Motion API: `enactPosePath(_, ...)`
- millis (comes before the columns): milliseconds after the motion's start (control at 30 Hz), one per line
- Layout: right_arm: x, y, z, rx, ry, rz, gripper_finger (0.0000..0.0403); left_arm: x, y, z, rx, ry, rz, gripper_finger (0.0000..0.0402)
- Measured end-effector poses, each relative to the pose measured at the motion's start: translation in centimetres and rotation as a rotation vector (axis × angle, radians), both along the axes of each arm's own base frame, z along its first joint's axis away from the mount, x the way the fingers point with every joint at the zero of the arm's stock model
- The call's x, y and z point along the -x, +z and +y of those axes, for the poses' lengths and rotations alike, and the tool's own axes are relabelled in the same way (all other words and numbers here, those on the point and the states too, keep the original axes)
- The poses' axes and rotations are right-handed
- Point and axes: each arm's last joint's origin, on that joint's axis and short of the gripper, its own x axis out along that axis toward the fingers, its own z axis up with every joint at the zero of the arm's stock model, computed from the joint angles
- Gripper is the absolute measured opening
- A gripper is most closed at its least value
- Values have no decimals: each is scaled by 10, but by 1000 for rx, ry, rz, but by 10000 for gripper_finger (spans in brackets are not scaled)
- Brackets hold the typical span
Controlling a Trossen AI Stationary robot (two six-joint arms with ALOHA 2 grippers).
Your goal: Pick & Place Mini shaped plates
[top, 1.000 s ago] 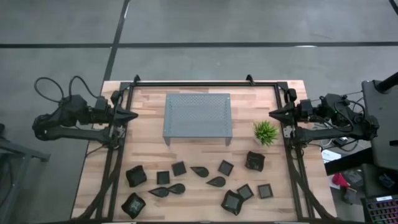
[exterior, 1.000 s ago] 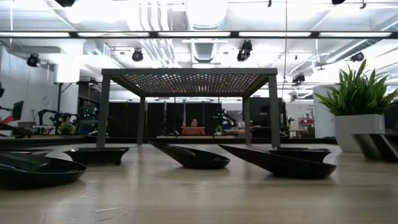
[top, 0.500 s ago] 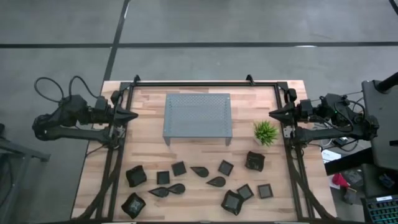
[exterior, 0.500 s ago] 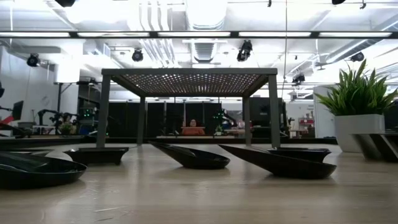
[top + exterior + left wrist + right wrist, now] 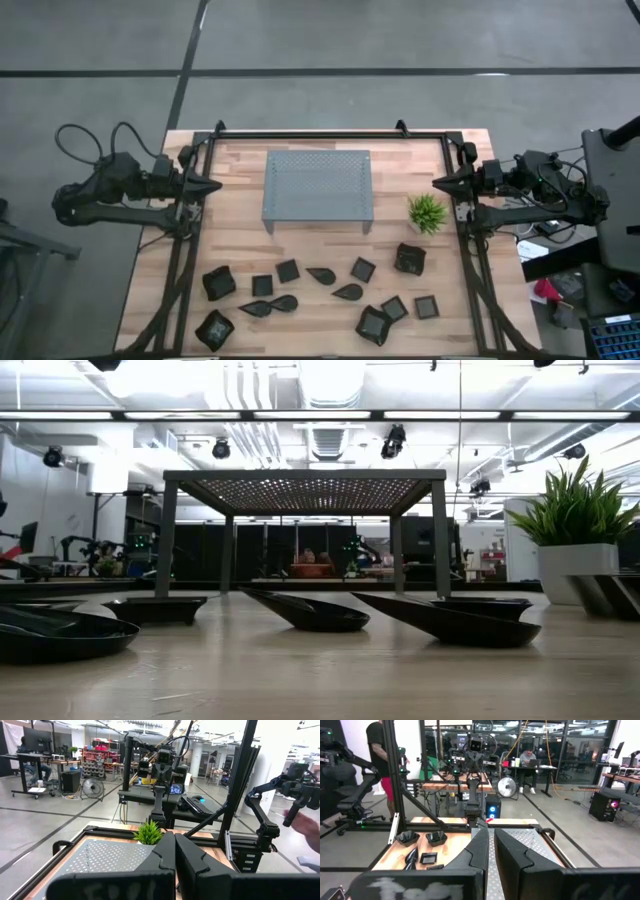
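Nearest the front edge of the wooden table point(image 5: 240, 170), the mini shaped plates point(image 5: 288, 270) were spread in a loose band of about a dozen black dishes: square ones like the one at front left point(image 5: 215, 328) and another at front right point(image 5: 374, 325), and teardrop ones around the middle point(image 5: 321, 274). None of them was touching a gripper.

Further back sat the grey perforated rack point(image 5: 318, 186), standing on its legs with nothing on top, and just beside its right end the little green plant point(image 5: 427, 212) in a white pot (it looked huge in the low view).

The left gripper point(image 5: 211, 186) was parked at the table's left edge, level with the rack, fingers pressed together and holding nothing. The right gripper point(image 5: 441, 183) mirrored it at the right edge, fingers also closed and empty.

No readable writing or brand marks anywhere that I could make out. A person's hand point(image 5: 305, 824) showed in the room behind.
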Motion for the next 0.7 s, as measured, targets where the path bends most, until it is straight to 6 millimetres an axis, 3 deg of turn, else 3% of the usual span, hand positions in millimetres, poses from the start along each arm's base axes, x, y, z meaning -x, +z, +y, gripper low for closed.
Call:
enactPosePath(433,0,2,0,-5,0,-17,29,0,0,0,0,0,0,0)
enactPosePath(633,-2,5,0,-57,1,-52,29,0,0,0,0,0,0,0)
enactPosePath(700,-2,8,0,-150,13,-76,29,0,0,0,0,0,1,0)
